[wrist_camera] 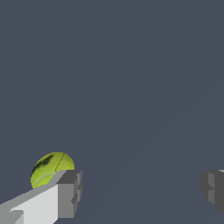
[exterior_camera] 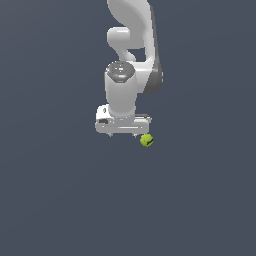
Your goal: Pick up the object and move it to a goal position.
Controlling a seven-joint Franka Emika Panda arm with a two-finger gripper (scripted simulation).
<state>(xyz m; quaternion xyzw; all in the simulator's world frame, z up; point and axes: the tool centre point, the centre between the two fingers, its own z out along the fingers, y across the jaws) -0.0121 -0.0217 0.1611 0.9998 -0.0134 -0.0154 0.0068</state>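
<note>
The object is a small yellow-green ball (exterior_camera: 146, 140) with a dark printed mark, lying on the dark grey floor just past the exterior view's right end of my white gripper (exterior_camera: 123, 134). In the wrist view the ball (wrist_camera: 49, 168) sits outside the jaws, behind one finger (wrist_camera: 69, 194), which hides part of it. The other finger (wrist_camera: 213, 187) stands far off at the opposite side. The gripper (wrist_camera: 141, 192) is open and empty, with only floor between the fingers.
The white arm (exterior_camera: 131, 45) rises behind the gripper toward the top of the exterior view. A plain dark grey floor (exterior_camera: 60, 190) surrounds everything.
</note>
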